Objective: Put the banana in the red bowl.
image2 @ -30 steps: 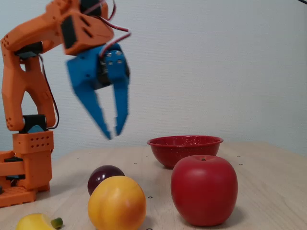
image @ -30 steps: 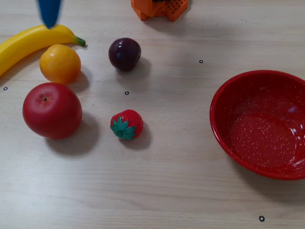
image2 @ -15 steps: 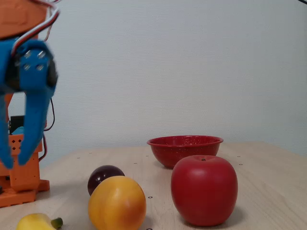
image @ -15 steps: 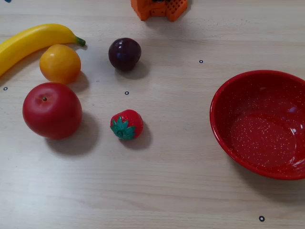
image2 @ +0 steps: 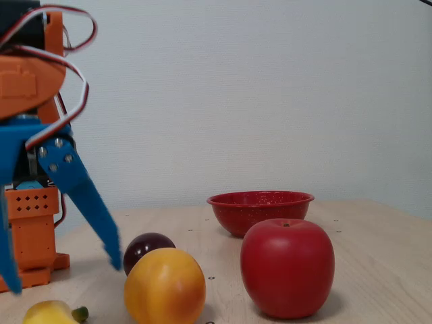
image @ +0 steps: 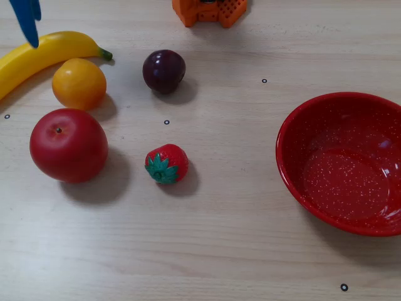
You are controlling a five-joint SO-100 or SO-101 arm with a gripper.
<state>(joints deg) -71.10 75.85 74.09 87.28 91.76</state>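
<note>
The long yellow banana (image: 44, 53) lies at the top left of a fixed view from above, green stem pointing right. In a fixed view from the side only its green-tipped end (image2: 54, 314) shows at the bottom left. The red bowl (image: 294, 182) sits at the right, empty; from the side the red bowl (image2: 260, 209) stands far back. My blue gripper (image2: 62, 273) hangs low above the banana's end with its jaws spread wide and nothing between them. One of its blue fingers (image: 28, 19) reaches the banana's upper edge.
An orange-yellow round fruit (image: 79, 83), a red apple (image: 67, 145), a dark plum (image: 163, 71) and a strawberry (image: 166, 164) lie near the banana. The orange arm base (image: 210, 9) stands at the top edge. Bare wood lies between the strawberry and the bowl.
The gripper swung left, away from the table's middle, dropped toward the banana and spread its fingers wide. No fruit has moved, nor has the bowl.
</note>
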